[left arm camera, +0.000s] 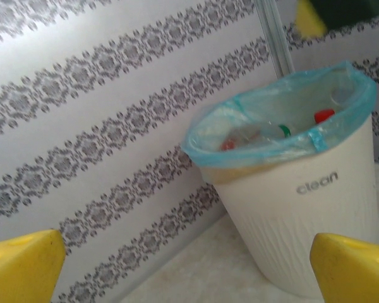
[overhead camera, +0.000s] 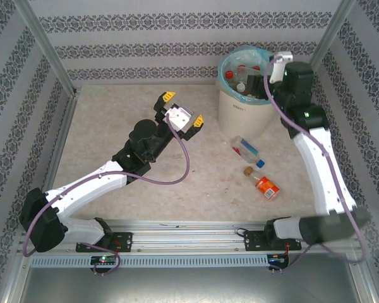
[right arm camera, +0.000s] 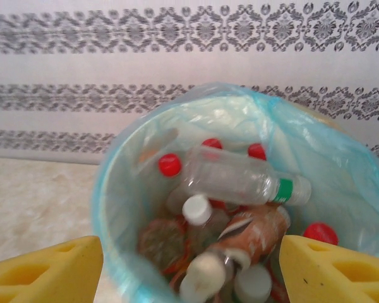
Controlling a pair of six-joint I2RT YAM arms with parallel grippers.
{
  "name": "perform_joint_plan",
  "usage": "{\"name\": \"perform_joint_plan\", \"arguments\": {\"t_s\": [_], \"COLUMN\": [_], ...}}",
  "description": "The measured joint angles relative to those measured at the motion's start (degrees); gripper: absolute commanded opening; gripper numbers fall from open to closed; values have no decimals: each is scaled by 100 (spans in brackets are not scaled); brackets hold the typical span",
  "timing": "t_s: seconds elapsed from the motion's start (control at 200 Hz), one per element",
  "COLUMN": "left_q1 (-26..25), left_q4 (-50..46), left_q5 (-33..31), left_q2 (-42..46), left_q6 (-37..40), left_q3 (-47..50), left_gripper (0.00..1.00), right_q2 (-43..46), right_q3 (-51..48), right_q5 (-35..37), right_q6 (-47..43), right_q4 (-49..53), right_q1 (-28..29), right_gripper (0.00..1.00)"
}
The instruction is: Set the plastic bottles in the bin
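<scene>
The bin [overhead camera: 240,110], off-white with a turquoise bag, stands at the back right and holds several plastic bottles [right arm camera: 240,180]; a clear one with a green neck ring lies on top. My right gripper [right arm camera: 189,271] hangs open over the bin's mouth with nothing between its yellow fingertips [right arm camera: 335,271]. Two bottles lie on the table in front of the bin: a clear one with a red label [overhead camera: 247,151] and an orange one [overhead camera: 263,184]. My left gripper [overhead camera: 183,107] is raised left of the bin, open and empty, facing the bin [left arm camera: 303,208].
Patterned walls close the table at the back and sides, with metal posts [overhead camera: 47,50] in the corners. The right arm [overhead camera: 319,158] rises along the right side, next to the two lying bottles.
</scene>
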State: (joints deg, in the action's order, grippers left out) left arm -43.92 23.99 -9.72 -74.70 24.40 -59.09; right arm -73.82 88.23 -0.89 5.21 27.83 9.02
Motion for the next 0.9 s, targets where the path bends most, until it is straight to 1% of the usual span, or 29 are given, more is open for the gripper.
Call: {"name": "perform_joint_plan", "arguments": {"t_s": [0.165, 0.265, 0.405, 0.605, 0.749, 0.899], "left_q1": [0, 0, 0, 0, 0, 0], "left_q4": [-592, -973, -1388, -1963, -2376, -2750], "left_q5": [28, 94, 175, 173, 173, 170], "left_q2": [-138, -160, -142, -55, -2, 52], "left_q6": [-332, -531, -776, -1156, -1427, -1657], "left_q3": [-192, -337, -420, -420, -420, -413], "left_gripper": [100, 100, 100, 100, 100, 100], "right_q2": [1185, 1615, 2024, 2369, 2402, 2437], "right_q3": [-1049, -1419, -1775, -2463, -3112, -3847], "right_q5": [181, 258, 313, 249, 87, -13], "right_q6": [70, 118, 404, 1132, 1711, 2050], "right_q4": [186, 579, 1176, 1784, 1873, 1853], "right_q1": [291, 354, 352, 278, 90, 44], "right_gripper": [77, 77, 77, 77, 79, 80]}}
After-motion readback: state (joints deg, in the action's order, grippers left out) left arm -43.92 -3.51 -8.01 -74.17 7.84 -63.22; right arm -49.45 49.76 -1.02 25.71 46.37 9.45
